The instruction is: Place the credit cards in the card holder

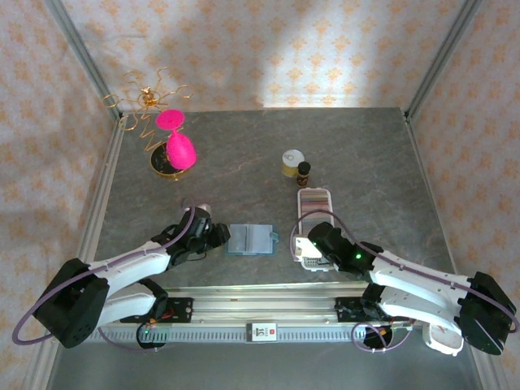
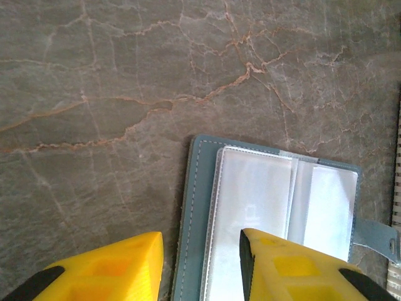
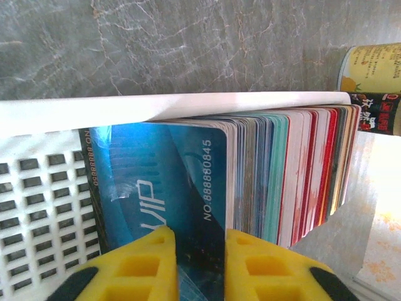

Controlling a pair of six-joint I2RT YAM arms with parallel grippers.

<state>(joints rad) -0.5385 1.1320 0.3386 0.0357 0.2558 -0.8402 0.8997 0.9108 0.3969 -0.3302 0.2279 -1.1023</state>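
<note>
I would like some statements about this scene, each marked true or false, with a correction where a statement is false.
1. The card holder lies open on the table. True.
2. The credit cards stand packed in a white tray. True.
3. The front card by the right hand is red. False: it is blue.
4. The left hand is over the tray. False: it is at the card holder's edge.

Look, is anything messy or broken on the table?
No, nothing stands out. The credit cards stand packed on edge in the white slotted tray, and the teal card holder lies open and flat.
</note>
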